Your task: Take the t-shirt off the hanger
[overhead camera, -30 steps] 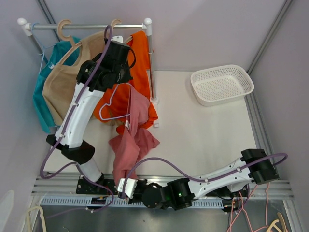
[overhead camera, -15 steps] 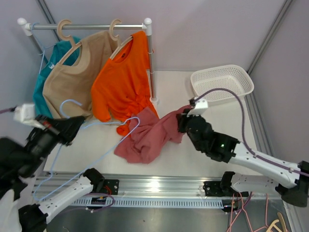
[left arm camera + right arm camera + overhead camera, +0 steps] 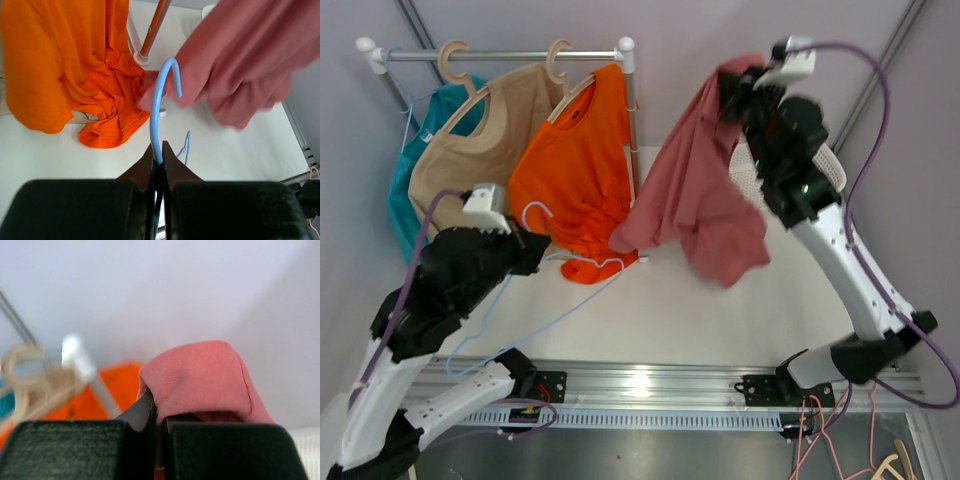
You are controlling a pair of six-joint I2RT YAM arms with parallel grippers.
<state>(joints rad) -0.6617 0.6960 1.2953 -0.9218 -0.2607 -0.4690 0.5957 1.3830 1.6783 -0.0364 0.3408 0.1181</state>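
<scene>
While the right end effector [image 3: 156, 412] rides high over the far right part of the counter [image 3: 700, 310], we see it pinched shut on a single fold of the pink t-shirt [image 3: 705, 200]. The garment dangles free in the air, and its low left corner hangs close to the rack post [image 3: 630, 130]. Over toward the near left corner, the left end effector [image 3: 159, 162] is clamped tight on the blue wire hanger [image 3: 156, 115], which looks bare to us.

What could spoil this? That grip is only a thin bite of cloth, so a quick swing might let the shirt slide out. The trailing corner could also drag across the orange shirt [image 3: 570, 180] or catch on the post.

From the left wrist we spot the hanger's hook in front of pink fabric, not touching it. The overhead view shows shirt and hanger apart, which the wrist cameras cannot. The right wrist shows just the fold, nothing of the hem.
</scene>
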